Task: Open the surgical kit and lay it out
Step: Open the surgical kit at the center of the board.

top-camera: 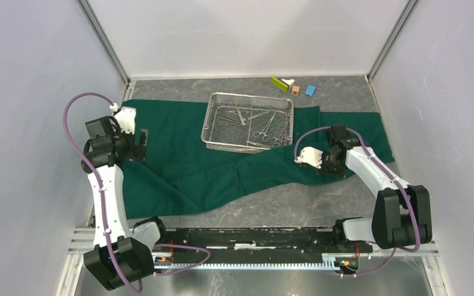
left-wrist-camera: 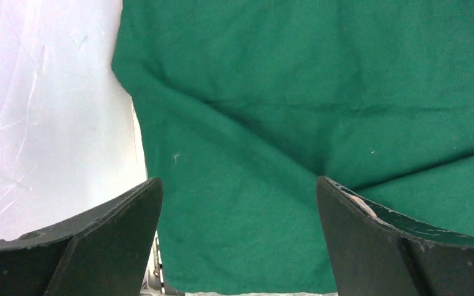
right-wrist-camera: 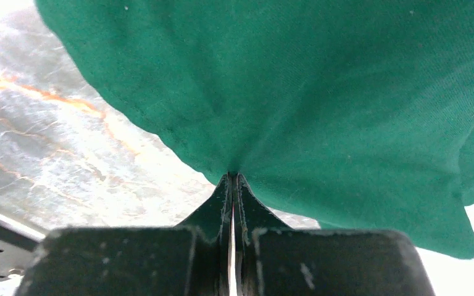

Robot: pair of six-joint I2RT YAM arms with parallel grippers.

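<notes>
The surgical kit lies unwrapped. Its dark green cloth (top-camera: 179, 160) is spread across the table, and the silver wire-mesh tray (top-camera: 250, 94) stands on the cloth's far middle. Steel ring-handled instruments (top-camera: 265, 131) lie inside the tray. My left gripper (top-camera: 141, 145) hangs open over the cloth's left part, nothing between its jaws (left-wrist-camera: 237, 203), green cloth (left-wrist-camera: 296, 92) below. My right gripper (top-camera: 339, 171) is at the cloth's near right edge. In the right wrist view its jaws (right-wrist-camera: 233, 176) are shut on a pinch of the cloth (right-wrist-camera: 321, 92), which gathers into folds at the tips.
A yellow-green block (top-camera: 279, 83), a brown block (top-camera: 295, 90) and a blue block (top-camera: 310, 90) sit at the back behind the tray. White walls close in left (top-camera: 31, 92) and right. Marble tabletop (top-camera: 284, 197) shows in front of the cloth.
</notes>
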